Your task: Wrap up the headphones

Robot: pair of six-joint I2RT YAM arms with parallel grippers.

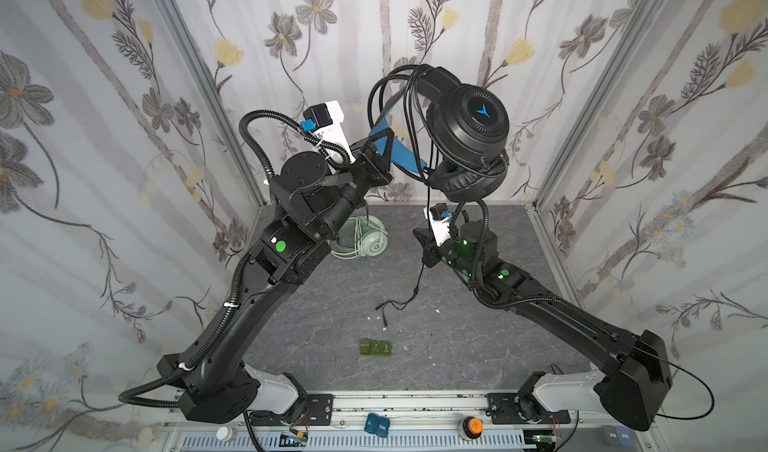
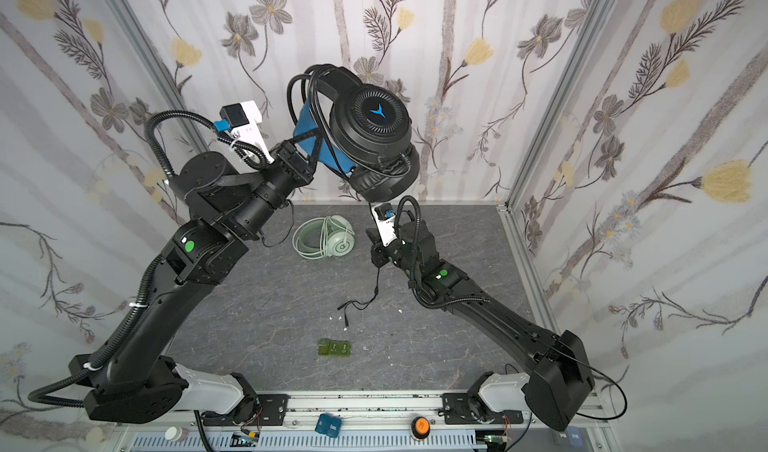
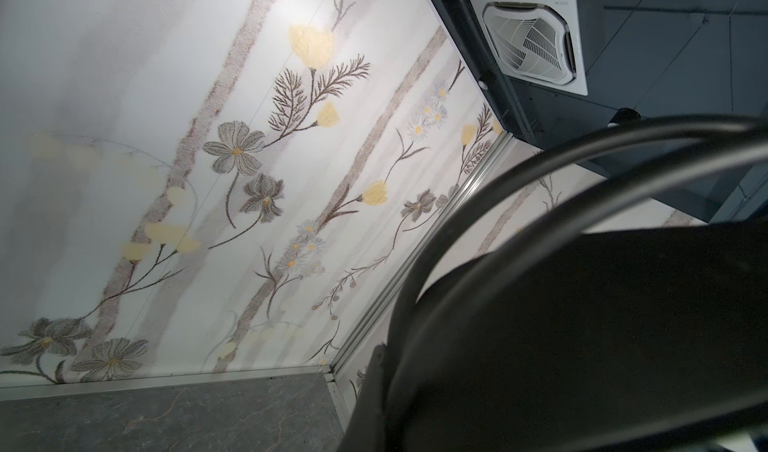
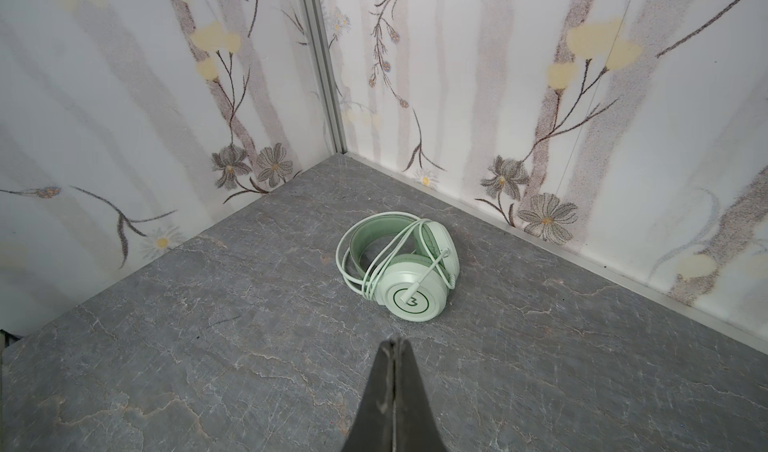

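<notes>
Headphones in green (image 2: 332, 242) lie on the table (image 2: 436, 346), below the left pincer (image 2: 313, 140), which is closed on the band of the raised black headphones (image 2: 374, 125). Their cable (image 2: 376, 281) hangs past the right pincer (image 4: 395, 346), fully closed; a grip on it I cannot tell.

Soft, even bright light, barely any shadows on the table (image 1: 457, 346), top views bend at the edges, and the left wrist's close-up black headset (image 3: 582, 346) is a blurry dark blob.
</notes>
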